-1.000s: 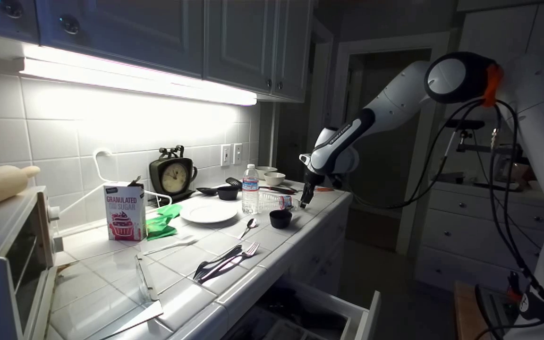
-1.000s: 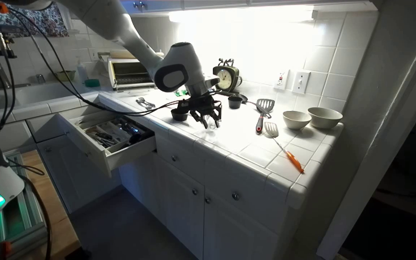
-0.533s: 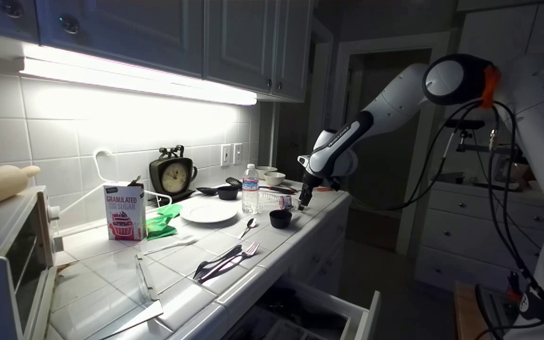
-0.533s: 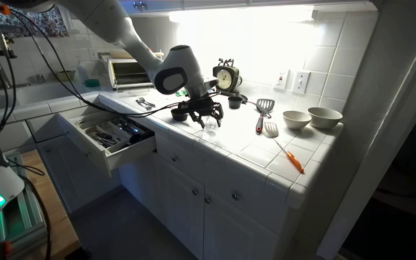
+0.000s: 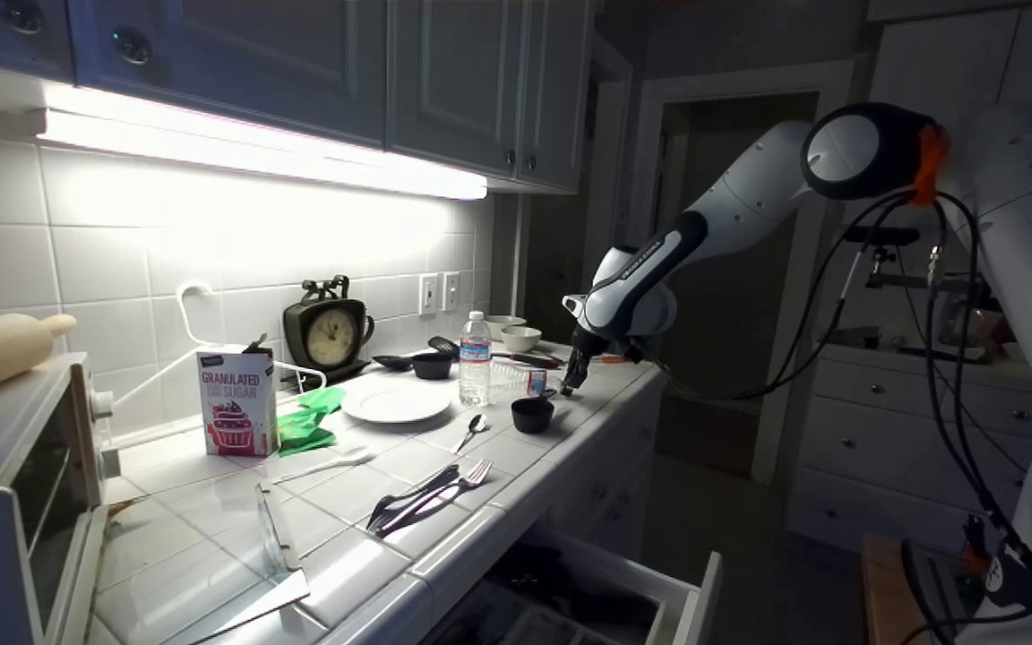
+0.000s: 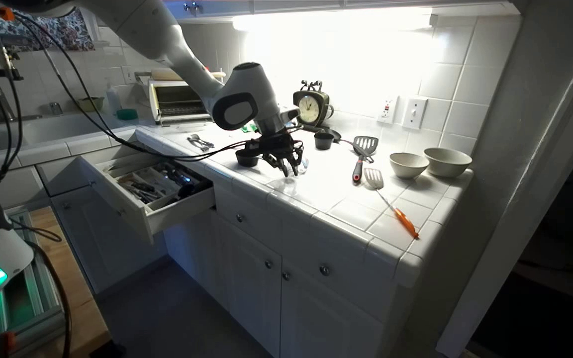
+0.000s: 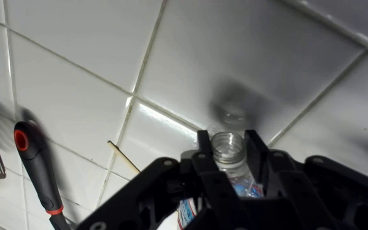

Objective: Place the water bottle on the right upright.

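Two clear water bottles show. One with a white cap (image 5: 475, 358) stands upright on the tiled counter. The other, the capless water bottle (image 5: 509, 380), lies on its side to the right of it; its label also shows in an exterior view (image 6: 305, 165). In the wrist view its open threaded neck (image 7: 228, 148) sits between my fingers. My gripper (image 5: 568, 391) is low over the counter near the front edge, and also shows in an exterior view (image 6: 290, 174). In the wrist view the gripper (image 7: 227, 132) has both fingers against the neck. Most of the bottle's body is hidden there.
A dark cup (image 5: 532, 415) stands close to my gripper. A white plate (image 5: 396, 403), sugar carton (image 5: 236, 403) and black clock (image 5: 330, 333) are further along. Spatulas (image 6: 360, 166) and two pale bowls (image 6: 409, 165) lie beyond. A drawer (image 6: 167, 186) is open below.
My fingers have closed together onto the neck of the lying bottle. My gripper has shifted slightly toward the bottle, whose label now looks a little shifted. The upright bottle has not moved.
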### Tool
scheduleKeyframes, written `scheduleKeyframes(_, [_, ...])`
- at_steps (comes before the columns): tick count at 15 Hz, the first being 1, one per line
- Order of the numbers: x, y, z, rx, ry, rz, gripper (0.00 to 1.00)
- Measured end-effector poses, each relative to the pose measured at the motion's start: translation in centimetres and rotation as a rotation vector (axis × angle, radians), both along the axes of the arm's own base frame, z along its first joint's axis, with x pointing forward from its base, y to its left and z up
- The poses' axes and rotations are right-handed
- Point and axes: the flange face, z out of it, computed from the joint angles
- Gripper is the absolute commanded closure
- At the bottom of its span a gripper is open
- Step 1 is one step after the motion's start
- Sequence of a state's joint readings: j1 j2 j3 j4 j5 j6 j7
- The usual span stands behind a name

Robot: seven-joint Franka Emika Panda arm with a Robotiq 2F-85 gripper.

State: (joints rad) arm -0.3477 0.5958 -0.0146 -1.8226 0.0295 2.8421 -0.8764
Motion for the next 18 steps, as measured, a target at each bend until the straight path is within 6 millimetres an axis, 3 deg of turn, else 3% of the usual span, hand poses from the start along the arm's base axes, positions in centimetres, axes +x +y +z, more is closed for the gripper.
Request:
scheduleKeyframes(5, [-0.3,-0.8,1.7,-0.047,0.027,-0.022,0.92])
scheduleKeyframes(13, [-2.3,0.0,9.5,-0.138,0.302,0.043,0.92])
scheduleKeyframes(18, [-2.5,0.0,12.3,-0.309,0.470,0.099,0.92])
